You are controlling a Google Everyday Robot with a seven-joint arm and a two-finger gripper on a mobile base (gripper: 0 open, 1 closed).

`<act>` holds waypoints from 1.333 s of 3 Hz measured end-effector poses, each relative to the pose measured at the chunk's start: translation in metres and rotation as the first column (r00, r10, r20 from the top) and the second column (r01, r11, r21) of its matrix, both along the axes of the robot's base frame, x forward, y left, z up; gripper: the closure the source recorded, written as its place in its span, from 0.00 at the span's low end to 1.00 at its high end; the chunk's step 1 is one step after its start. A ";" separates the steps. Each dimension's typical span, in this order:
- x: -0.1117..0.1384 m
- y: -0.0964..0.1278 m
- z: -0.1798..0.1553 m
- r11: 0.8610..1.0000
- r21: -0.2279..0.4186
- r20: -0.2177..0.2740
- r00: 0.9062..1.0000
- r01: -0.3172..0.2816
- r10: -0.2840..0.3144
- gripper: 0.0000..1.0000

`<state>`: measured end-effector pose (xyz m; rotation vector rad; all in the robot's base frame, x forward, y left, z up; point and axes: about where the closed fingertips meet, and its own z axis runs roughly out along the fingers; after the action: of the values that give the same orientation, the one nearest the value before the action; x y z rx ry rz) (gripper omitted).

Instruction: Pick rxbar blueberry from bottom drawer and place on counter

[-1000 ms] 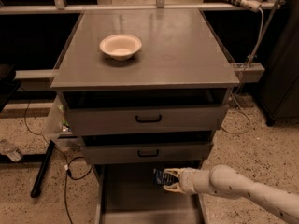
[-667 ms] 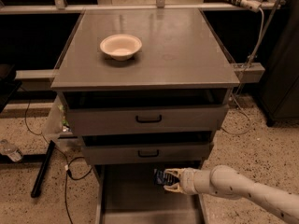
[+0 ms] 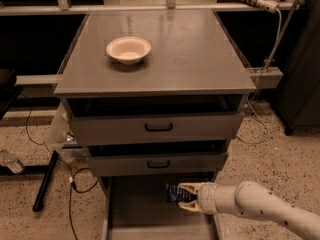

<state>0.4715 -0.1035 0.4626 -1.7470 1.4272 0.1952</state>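
Note:
The bottom drawer (image 3: 140, 211) is pulled out at the foot of the grey cabinet, its flat floor showing. My gripper (image 3: 181, 196) reaches in from the right over the drawer's right side. Its cream fingers (image 3: 189, 188) are shut on the rxbar blueberry (image 3: 173, 192), a small dark navy bar held just above the drawer floor. The counter (image 3: 185, 54) is the broad grey top of the cabinet, well above the gripper.
A cream bowl (image 3: 128, 49) sits on the counter's left half. Two shallower drawers with black handles (image 3: 158, 127) are slightly open above the bottom drawer. Cables (image 3: 75, 181) and a black bar (image 3: 45, 181) lie on the speckled floor at left.

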 end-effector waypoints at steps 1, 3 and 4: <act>-0.016 0.002 0.079 0.997 -0.030 0.108 0.992 -0.068 0.071 1.00; -0.004 0.016 0.210 0.979 -0.088 0.198 0.960 -0.184 0.199 1.00; 0.015 0.009 0.270 0.980 -0.130 0.230 0.957 -0.151 0.178 1.00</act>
<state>0.4869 -0.0942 0.7327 -1.9106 1.1369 -0.0094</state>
